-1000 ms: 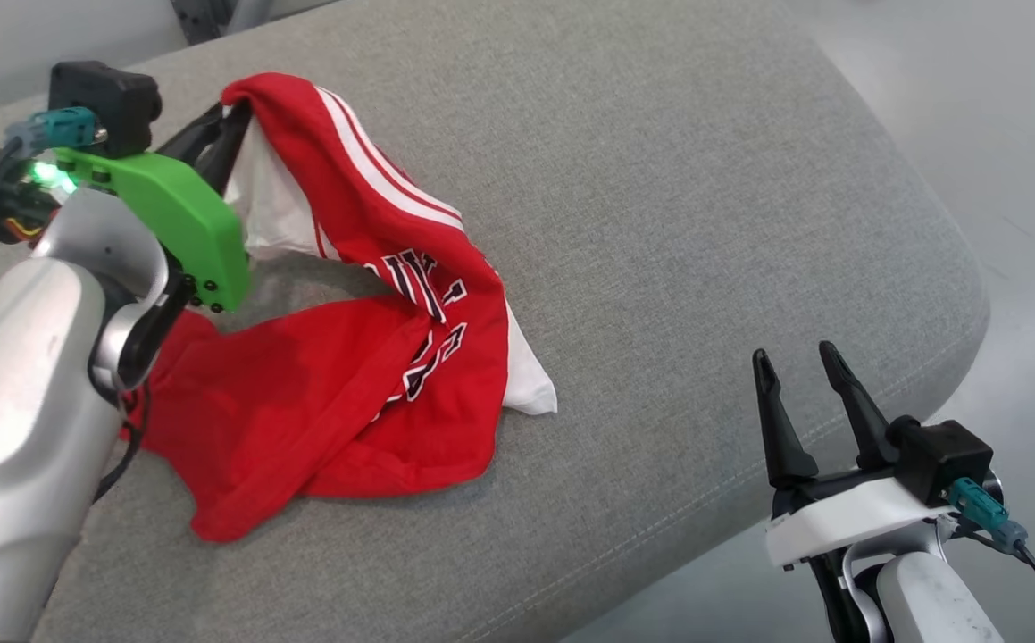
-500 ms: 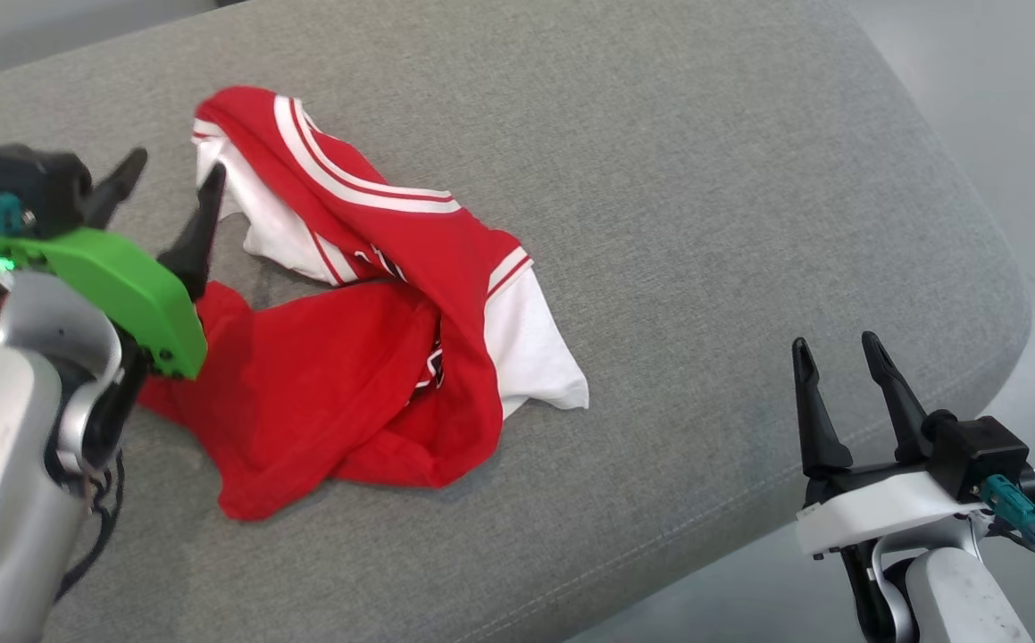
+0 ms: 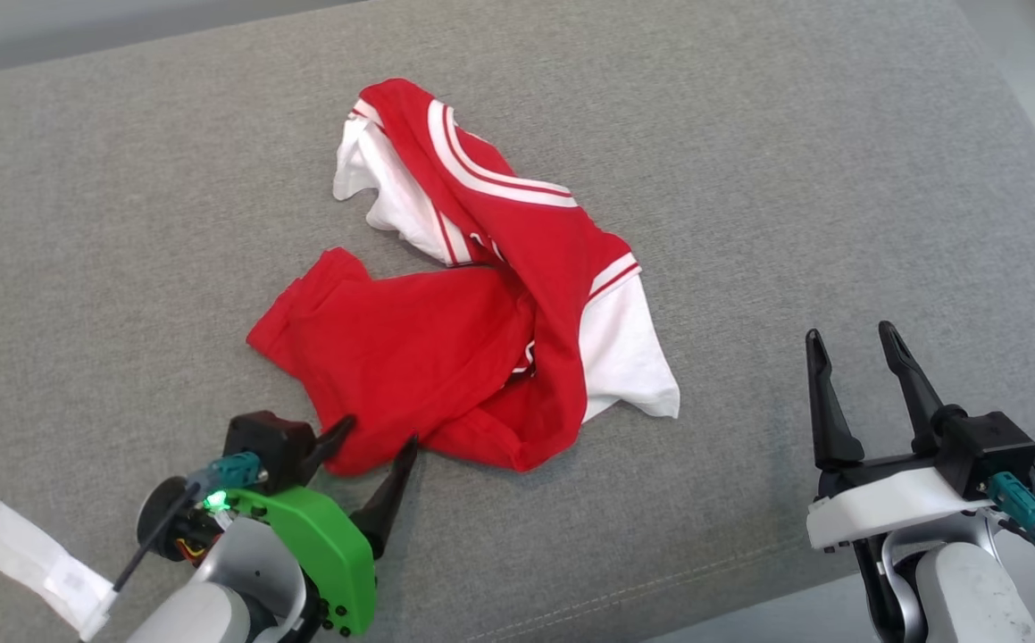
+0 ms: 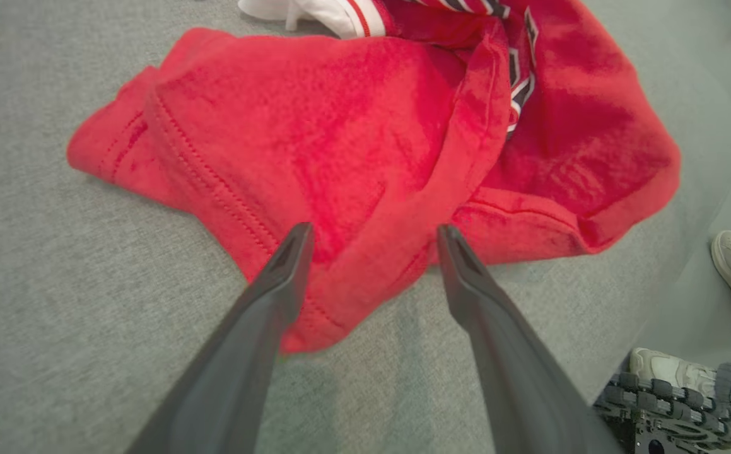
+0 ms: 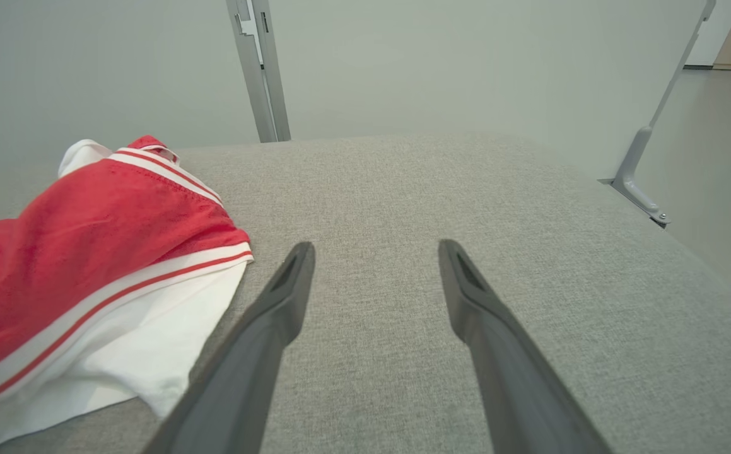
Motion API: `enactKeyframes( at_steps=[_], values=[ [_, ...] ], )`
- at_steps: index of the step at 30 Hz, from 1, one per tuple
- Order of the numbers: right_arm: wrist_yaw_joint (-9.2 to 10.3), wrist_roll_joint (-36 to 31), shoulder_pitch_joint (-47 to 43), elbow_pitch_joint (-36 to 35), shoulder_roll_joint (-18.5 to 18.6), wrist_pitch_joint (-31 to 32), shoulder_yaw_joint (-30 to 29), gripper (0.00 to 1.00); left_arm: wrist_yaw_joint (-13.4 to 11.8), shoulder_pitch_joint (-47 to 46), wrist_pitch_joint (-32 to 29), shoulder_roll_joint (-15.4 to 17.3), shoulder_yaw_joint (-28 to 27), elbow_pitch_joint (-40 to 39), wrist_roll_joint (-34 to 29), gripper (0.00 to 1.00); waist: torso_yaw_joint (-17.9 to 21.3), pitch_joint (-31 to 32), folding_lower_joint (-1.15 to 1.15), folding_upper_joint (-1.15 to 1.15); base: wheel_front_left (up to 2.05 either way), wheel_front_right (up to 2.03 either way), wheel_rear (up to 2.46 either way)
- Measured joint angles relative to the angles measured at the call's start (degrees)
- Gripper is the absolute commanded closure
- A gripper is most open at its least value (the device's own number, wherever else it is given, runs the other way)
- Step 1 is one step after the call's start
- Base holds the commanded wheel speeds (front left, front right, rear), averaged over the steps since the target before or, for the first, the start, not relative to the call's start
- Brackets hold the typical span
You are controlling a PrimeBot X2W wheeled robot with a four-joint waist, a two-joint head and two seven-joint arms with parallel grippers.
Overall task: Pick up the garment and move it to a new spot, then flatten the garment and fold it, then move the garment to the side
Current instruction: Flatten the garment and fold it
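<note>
Left fingers [image 3: 388, 493] have let go, now spread astride the garment [image 3: 410, 348] hem; right fingers [image 3: 825, 402] spread, well clear.

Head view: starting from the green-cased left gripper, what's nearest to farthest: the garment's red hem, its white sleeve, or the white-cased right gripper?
1. Red hem of the crumpled red-and-white garment, at the left gripper fingertips.
2. White sleeve, on the garment's right side.
3. Right gripper, lower right.

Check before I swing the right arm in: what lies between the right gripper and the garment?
Bare grey cushion lies between the right gripper and the garment; the head view shows that stretch.
</note>
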State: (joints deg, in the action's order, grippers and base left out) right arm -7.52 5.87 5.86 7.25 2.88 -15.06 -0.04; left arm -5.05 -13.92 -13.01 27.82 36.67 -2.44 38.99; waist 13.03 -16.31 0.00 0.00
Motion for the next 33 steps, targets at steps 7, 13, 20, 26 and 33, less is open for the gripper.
enactKeyframes(
  at_steps=[7,13,20,26,33],
  values=[
    [0.0,-0.6,0.6,-0.2,0.2,0.0,0.1,0.0,1.5,-2.2,1.1,-2.7,2.1,5.2,-1.0,0.0,-2.6,-1.2,0.0,0.0,0.0,0.0,0.0],
    [0.0,-0.6,0.8,-0.2,0.2,0.0,0.4,0.0,3.0,-4.6,2.6,-4.1,1.7,7.2,-0.6,1.0,-2.3,-1.1,0.0,0.0,0.0,0.0,0.0],
    [0.0,-0.5,0.3,-0.1,0.1,0.0,0.2,0.0,1.6,-11.1,1.1,-3.4,-3.8,-0.6,1.5,1.0,-1.6,-0.7,0.0,0.0,0.0,0.0,0.0],
    [-0.01,0.6,1.8,-0.2,0.0,0.0,1.8,0.0,1.2,-15.8,-8.3,3.6,-4.5,-4.1,1.0,1.0,0.7,-0.7,0.0,0.0,0.0,0.0,0.0],
    [0.0,2.6,0.2,0.1,0.0,0.0,1.2,0.0,-1.5,-11.0,-8.8,5.2,-3.5,-9.0,0.0,1.0,3.9,-1.7,0.0,0.0,0.0,0.0,0.0]
  ],
)
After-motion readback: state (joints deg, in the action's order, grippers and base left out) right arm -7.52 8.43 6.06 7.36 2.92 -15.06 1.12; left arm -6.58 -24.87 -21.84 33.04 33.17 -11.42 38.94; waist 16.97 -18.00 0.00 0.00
